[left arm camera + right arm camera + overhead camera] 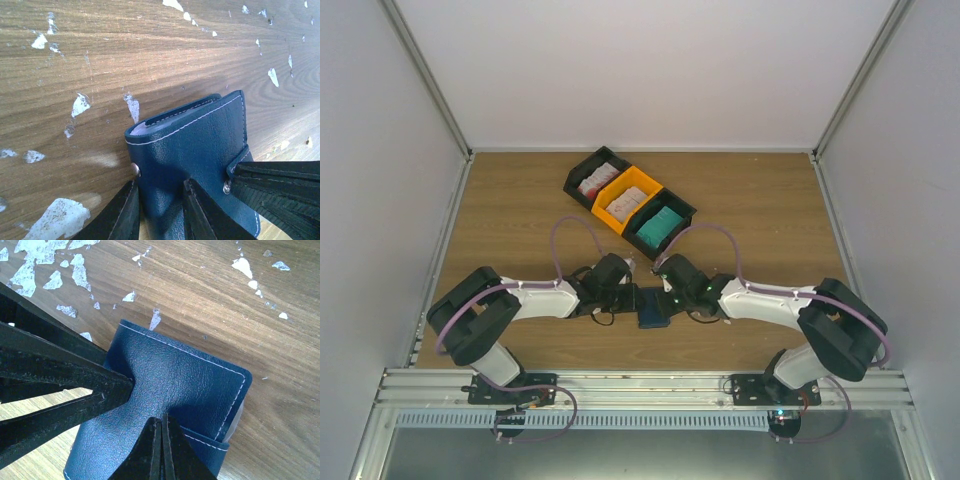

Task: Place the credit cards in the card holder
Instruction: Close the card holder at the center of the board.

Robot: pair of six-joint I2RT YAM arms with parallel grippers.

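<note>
Closed navy card holder (653, 306) is seen near-centre on table (520, 200), clamped by left gripper (160, 212), w/ right gripper (162, 450), fingers pressed together, at its cover; prob. strap (239, 161) should be unsnapped while holder is held steady.

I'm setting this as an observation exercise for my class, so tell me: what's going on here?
Two robot arms meet at a folded dark blue wallet near the middle of the wooden table. The left claw grips one end of it, a finger on each side. The right claw is shut, with its tips against the cover; whether it pinches the strap is unclear. The cards sit in the bins at the back, so none is being handled right now.
</note>
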